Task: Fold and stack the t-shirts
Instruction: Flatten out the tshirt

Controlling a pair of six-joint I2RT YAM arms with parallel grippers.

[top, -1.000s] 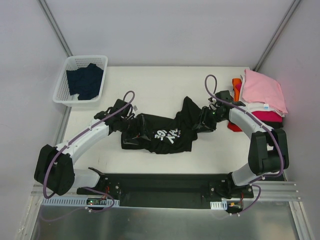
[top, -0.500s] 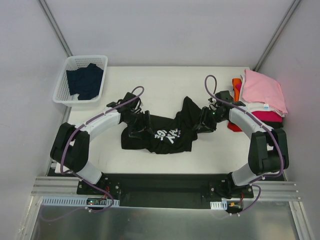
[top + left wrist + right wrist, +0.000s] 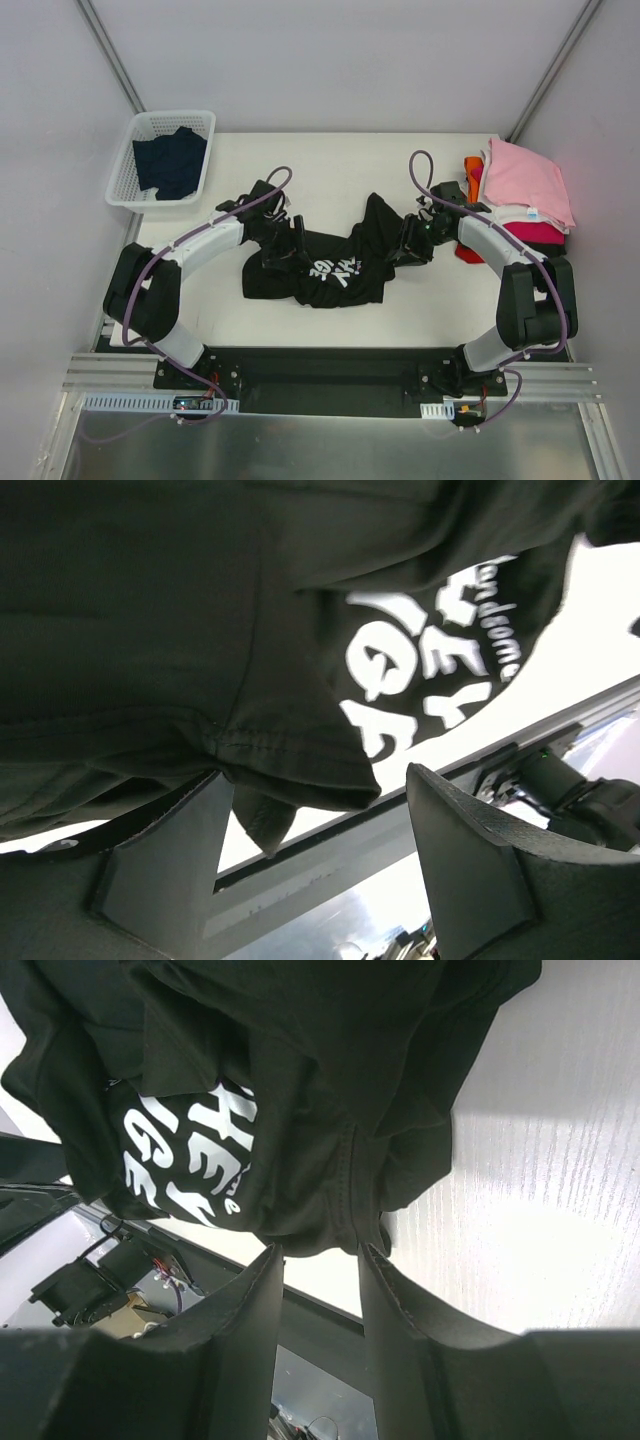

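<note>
A black t-shirt with white lettering lies crumpled mid-table. My left gripper is over its left part. In the left wrist view it stands open, and the shirt's hem hangs at the fingertips with nothing pinched. My right gripper is at the shirt's right corner. The right wrist view shows its jaws partly apart, with a seamed fold of the black t-shirt sitting just at the tips. Folded t-shirts are stacked at the far right, pink on top.
A white basket at the back left holds a dark navy t-shirt. Orange cloth pokes out at the stack's left side, close to my right arm. The black rail runs along the table's near edge.
My left arm has swung right and forward, carrying its gripper over the shirt's left part. The right arm and the shirt's right side have stayed put.
</note>
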